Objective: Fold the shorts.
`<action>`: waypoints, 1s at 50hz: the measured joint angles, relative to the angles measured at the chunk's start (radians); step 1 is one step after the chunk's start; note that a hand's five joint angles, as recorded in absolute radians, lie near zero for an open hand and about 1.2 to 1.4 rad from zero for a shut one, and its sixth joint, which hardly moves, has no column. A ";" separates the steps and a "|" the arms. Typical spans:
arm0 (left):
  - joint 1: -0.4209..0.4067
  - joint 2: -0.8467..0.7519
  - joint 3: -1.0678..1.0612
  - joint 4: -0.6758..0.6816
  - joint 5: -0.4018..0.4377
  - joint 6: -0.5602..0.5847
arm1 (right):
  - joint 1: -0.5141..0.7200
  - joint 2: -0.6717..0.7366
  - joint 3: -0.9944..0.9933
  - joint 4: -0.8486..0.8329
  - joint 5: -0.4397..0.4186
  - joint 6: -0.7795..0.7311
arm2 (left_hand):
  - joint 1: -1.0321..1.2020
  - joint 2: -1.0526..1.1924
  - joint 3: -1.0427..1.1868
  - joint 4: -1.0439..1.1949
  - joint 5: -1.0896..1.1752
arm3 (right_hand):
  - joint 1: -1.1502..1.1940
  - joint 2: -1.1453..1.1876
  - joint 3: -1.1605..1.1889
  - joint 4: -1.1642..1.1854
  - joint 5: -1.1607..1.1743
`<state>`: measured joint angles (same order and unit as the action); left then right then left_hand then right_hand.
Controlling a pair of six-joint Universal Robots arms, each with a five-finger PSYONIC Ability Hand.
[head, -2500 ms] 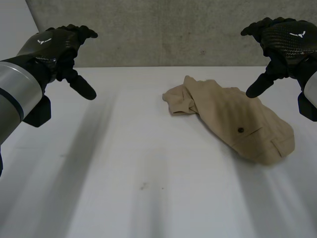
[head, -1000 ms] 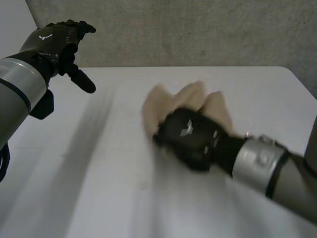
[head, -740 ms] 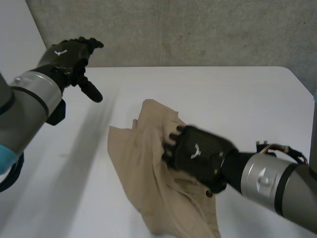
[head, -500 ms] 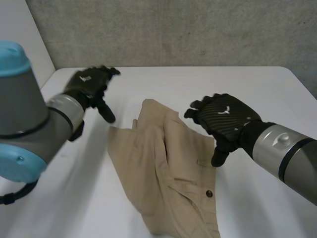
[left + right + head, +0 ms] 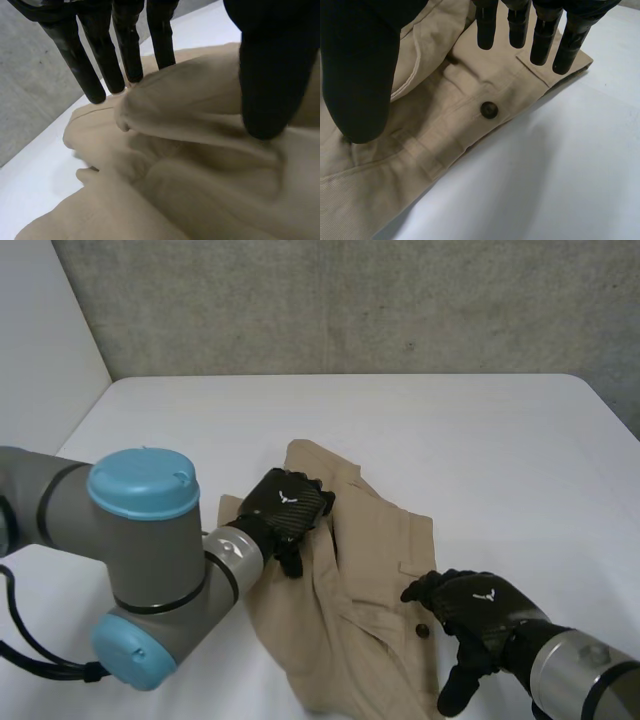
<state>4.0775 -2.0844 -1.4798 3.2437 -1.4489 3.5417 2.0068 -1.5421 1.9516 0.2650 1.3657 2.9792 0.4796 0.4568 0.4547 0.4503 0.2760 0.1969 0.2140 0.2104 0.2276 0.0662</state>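
Both hands have come down to the shorts (image 5: pixel 370 570): the left hand (image 5: pixel 285 510) rests straight fingers on a fold, and the right hand (image 5: pixel 475 605) is spread above the button (image 5: pixel 489 109).

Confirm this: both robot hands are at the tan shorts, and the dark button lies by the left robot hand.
Wrong hand: the dark button lies by the right robot hand, as the right wrist view shows. The left robot hand is at the tan shorts too.

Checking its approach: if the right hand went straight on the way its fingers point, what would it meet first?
Probably the shorts: the straight fingers of the right hand aim at their edge near the dark button, though the gap is unclear.
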 measured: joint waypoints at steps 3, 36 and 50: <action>0.001 -0.025 0.017 0.009 -0.003 0.017 | 0.004 -0.010 0.012 0.000 0.005 0.007 | 0.058 0.054 0.050 0.057 0.054 | 0.000 0.000 0.000 0.000 0.000; 0.031 0.004 0.125 0.016 -0.134 0.037 | 0.172 0.145 -0.200 -0.178 0.229 0.056 | 0.637 0.735 0.731 0.740 0.690 | 0.736 0.962 0.964 0.959 0.903; 0.107 0.295 0.362 0.376 -0.382 0.033 | 0.164 0.088 -0.702 -0.628 0.255 -0.283 | 0.637 0.738 0.733 0.742 0.691 | 0.749 0.962 0.964 0.960 0.903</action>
<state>4.1842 -1.7894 -1.1173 3.6192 -1.8305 3.5742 2.1704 -1.4543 1.2492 -0.3633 1.6209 2.6967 1.1168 1.1950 1.1878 1.1923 0.9672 0.9458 1.1763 1.1745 1.1874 0.9692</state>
